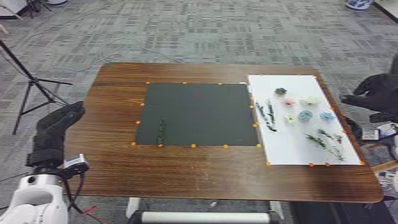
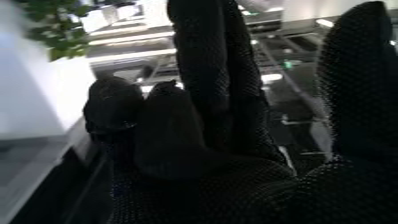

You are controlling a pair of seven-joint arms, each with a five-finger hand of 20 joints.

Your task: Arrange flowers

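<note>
Fingers of the left hand [image 1: 59, 124] lie extended and close together, holding nothing, at the frame's left, beside the table [image 1: 107, 115]. Left of centre, a green stem [image 1: 162, 132] lies upright in the picture on the dark mat [image 1: 204, 110]. Right of centre, a white sheet [image 1: 289, 150] carries dark stems [image 1: 266, 121], then small pink, pale and blue flower heads [image 1: 305, 116] with leafy sprigs [image 1: 330, 145] below. Far right, the right hand [image 1: 378, 92] is empty, two fingers straight, others bent loosely, thumb wide apart.
</note>
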